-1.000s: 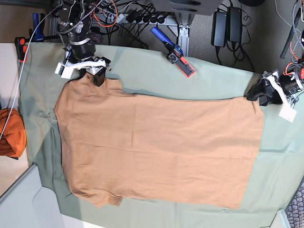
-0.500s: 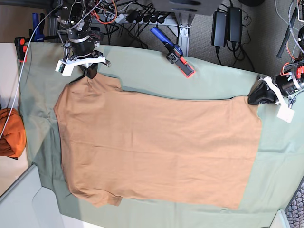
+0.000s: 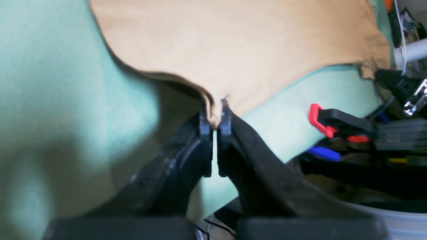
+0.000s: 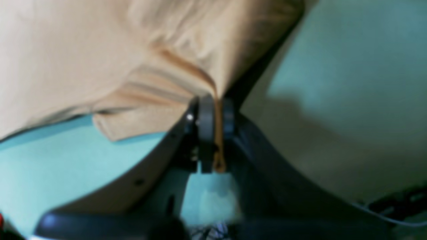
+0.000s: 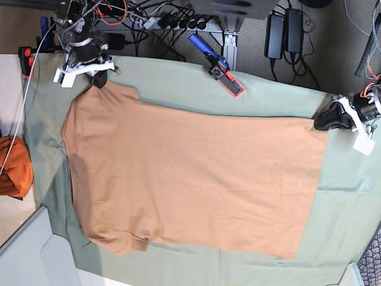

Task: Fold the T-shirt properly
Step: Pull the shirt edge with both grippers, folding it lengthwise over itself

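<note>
We see the T-shirt (image 5: 190, 179) spread flat on the pale green sheet (image 5: 178, 83), stretched between the two arms. The left gripper (image 3: 215, 116) pinches the hem corner at the sheet's far right in the base view, its jaws closed on the fabric. The right gripper (image 4: 213, 116) clamps a sleeve edge at the upper left, cloth visibly caught between its fingertips.
</note>
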